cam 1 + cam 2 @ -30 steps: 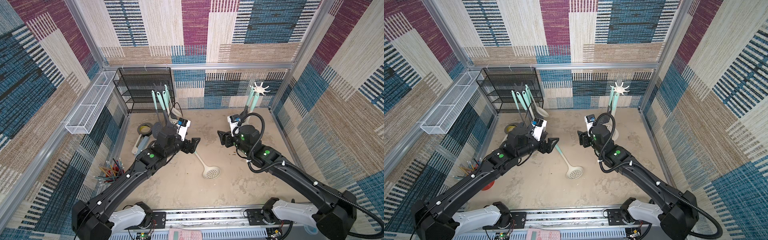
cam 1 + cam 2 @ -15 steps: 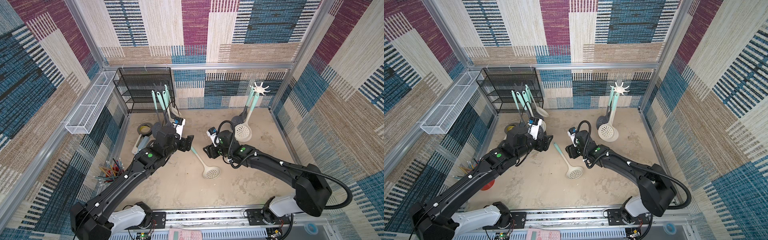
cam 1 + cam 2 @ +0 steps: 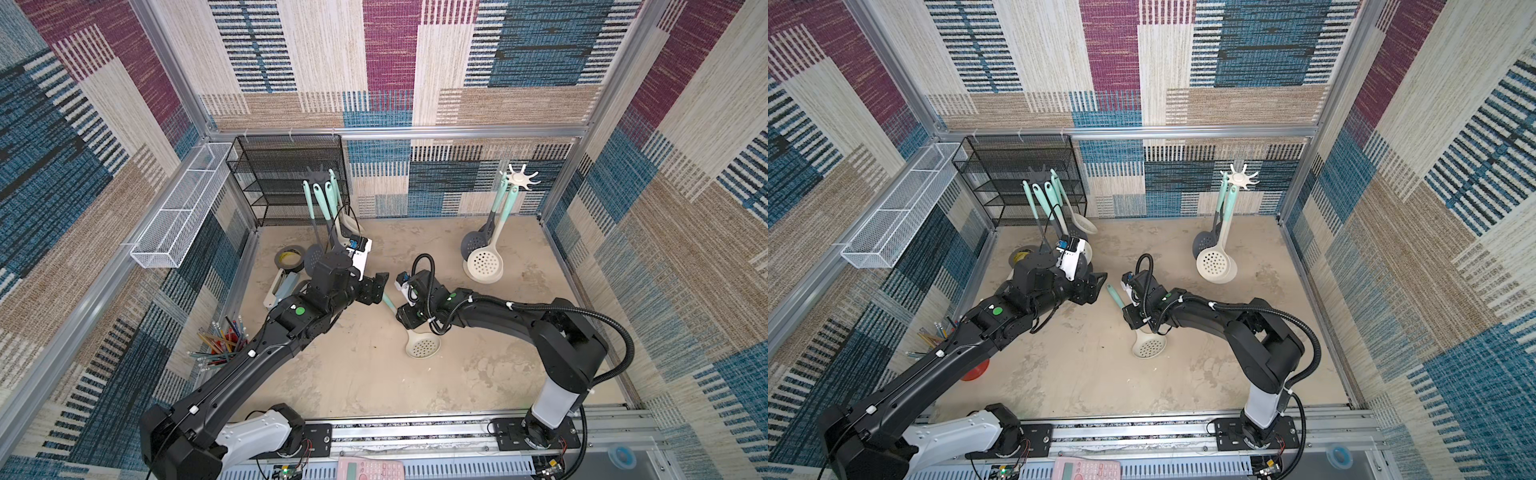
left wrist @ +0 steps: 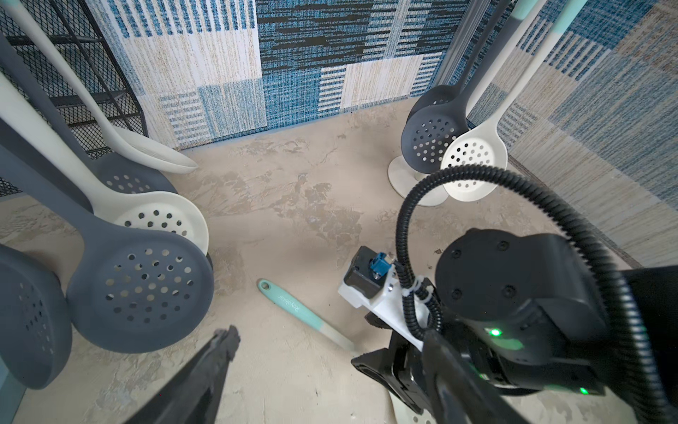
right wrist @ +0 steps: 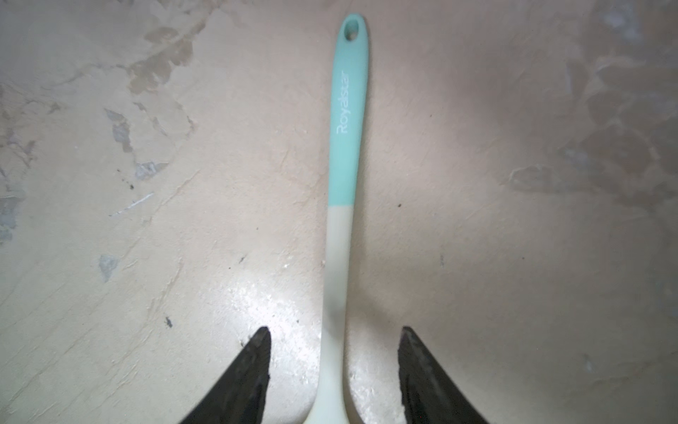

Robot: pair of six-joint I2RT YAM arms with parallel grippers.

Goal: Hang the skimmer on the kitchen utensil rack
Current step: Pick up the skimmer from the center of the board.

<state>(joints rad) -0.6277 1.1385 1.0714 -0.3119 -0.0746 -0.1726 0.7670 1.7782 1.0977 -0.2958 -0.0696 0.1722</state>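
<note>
Right gripper (image 5: 334, 332) descended astride skimmer (image 5: 346, 128) handle; only wrist view shows gaps.

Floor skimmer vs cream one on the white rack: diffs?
Floor skimmer lies flat; rack skimmer hangs head-down from the white rack. Floor skimmer's handle sits between the right gripper's open jaws; rack skimmer is untouched. Both: cream perforated heads, teal handles.

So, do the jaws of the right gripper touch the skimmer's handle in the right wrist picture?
No, the right gripper straddles the handle of the skimmer, with bare floor showing on both sides of the handle.
</note>
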